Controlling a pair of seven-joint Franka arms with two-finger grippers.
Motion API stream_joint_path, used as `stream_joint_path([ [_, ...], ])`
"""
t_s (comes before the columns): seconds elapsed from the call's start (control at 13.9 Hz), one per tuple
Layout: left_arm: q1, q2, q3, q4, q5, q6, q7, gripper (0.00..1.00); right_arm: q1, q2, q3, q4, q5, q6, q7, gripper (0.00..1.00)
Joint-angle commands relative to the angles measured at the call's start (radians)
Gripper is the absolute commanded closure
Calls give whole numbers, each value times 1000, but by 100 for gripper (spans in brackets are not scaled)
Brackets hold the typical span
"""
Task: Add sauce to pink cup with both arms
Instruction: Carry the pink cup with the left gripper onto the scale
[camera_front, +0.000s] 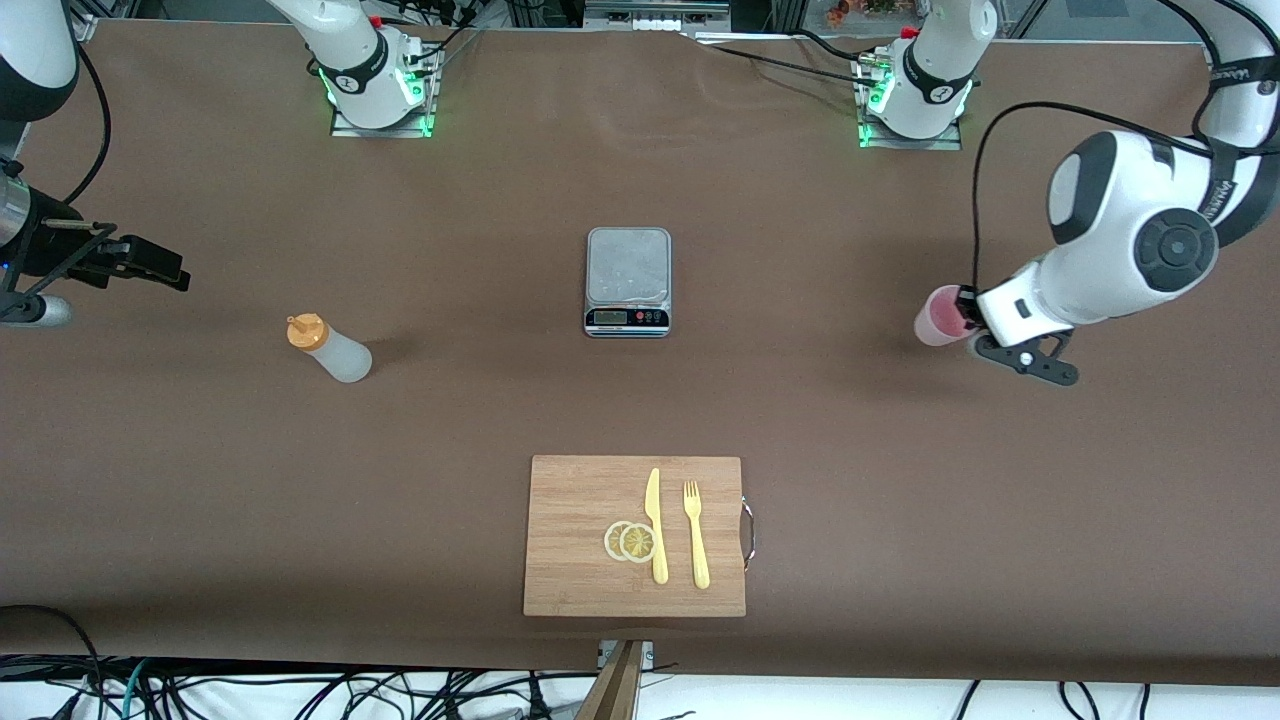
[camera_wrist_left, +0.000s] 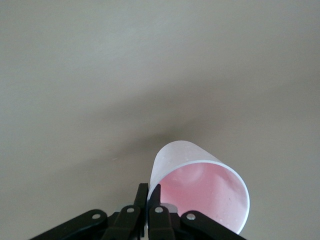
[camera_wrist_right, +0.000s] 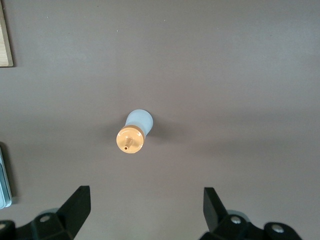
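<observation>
The pink cup (camera_front: 938, 316) is near the left arm's end of the table. My left gripper (camera_front: 965, 312) is shut on its rim, one finger inside and one outside. In the left wrist view the cup (camera_wrist_left: 200, 187) shows its pink inside beside that gripper (camera_wrist_left: 149, 196). The sauce (camera_front: 330, 350), a whitish bottle with an orange cap, stands toward the right arm's end. My right gripper (camera_front: 170, 268) hangs open near that table end, apart from the bottle. From the right wrist view the sauce (camera_wrist_right: 134, 132) stands clear ahead of the wide-open right gripper (camera_wrist_right: 145, 206).
A small silver kitchen scale (camera_front: 627, 282) sits mid-table. Nearer the front camera lies a wooden cutting board (camera_front: 570, 520) with two lemon slices (camera_front: 630, 541), a yellow knife (camera_front: 655, 525) and a yellow fork (camera_front: 696, 535).
</observation>
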Motion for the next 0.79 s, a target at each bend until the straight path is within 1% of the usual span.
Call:
stream_joint_path([
  [0.0,-4,30,-127,49,-38,-22,-192,100,-6,8,3,23,-11,-7,6,0],
  [0.07,-21,63,-170,82,-53,-22,-271,100,-6,8,3,23,-11,-7,6,0],
  [0.14,-50,91,-193,116,-65,-22,-359,100,-6,8,3,25,-11,-7,6,0],
  [0.43,-257,206,-194,220,-67,-2,-701,100,-6,9,3,23,-11,-7,8,0],
  [0.65,-376,270,-192,216,-58,128,-878,100,-25,11,2,23,-11,-10,8,0],
  [0.72,-415,290,-192,214,-50,151,-922,100,-25,15,2,23,-11,-12,9,0],
])
